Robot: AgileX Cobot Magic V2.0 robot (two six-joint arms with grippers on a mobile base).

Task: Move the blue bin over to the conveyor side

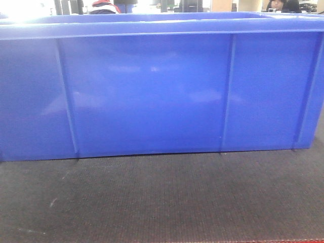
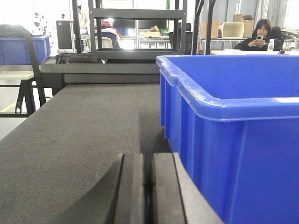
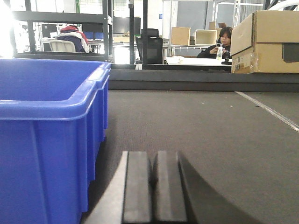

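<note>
Both hands (image 2: 149, 186) (image 3: 153, 186) closed beside blue bin (image 1: 152, 96), conveyor (image 1: 162, 197) open around.

Glossy plastic on matt ribbed belt.
From my seat the blue bin (image 1: 152, 96) looked like smooth, shiny plastic that caught soft window glare, its rim (image 2: 224, 105) rounded and slick. The conveyor (image 1: 162, 197) under it was dull dark grey with a fine woven-ribbed grain. The left gripper (image 2: 150, 186) and right gripper (image 3: 153, 186) showed matt black rubbery pads. A box (image 3: 266, 42) looked like plain brown cardboard.
</note>
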